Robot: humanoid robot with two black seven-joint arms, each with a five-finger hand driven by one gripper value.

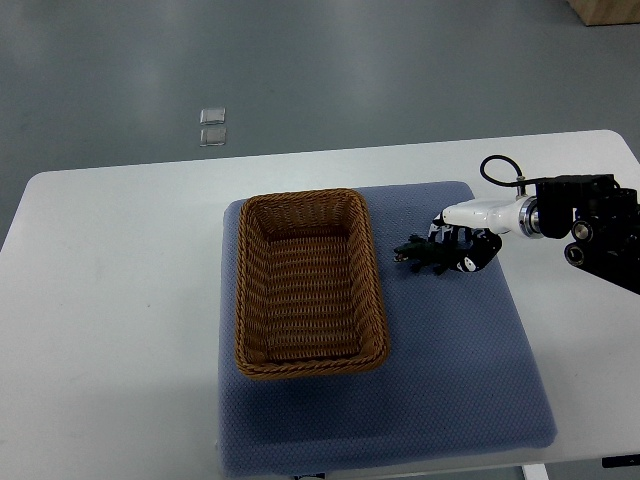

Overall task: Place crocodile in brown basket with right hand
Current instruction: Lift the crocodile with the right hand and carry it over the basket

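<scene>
Top view, looking steeply down on a white table (110, 300) with a blue mat (470, 380) on it; the right hand (462, 250) reaches in from the picture's right edge, and the small dark green crocodile (418, 256) sticks out of it on the side away from the arm, pointing toward the brown basket (243, 290). The basket is an open wicker rectangle, near the hand on that same side, with a strip of bare mat between its rim and the toy's snout. The step in hand looks like securing and carrying the toy; to do it well the hand should rise enough for the crocodile to clear the wicker rim, travel straight over the basket's hollow, and let go only when the whole toy is above the inside, not the edge. The dark fingers (478, 258) are curled in around the crocodile's rear half, pressed onto it rather than spread; the front half pokes free beyond the fingertips. Whether the toy is lifted or resting on the mat cannot be told from above. The left arm is not visible.
</scene>
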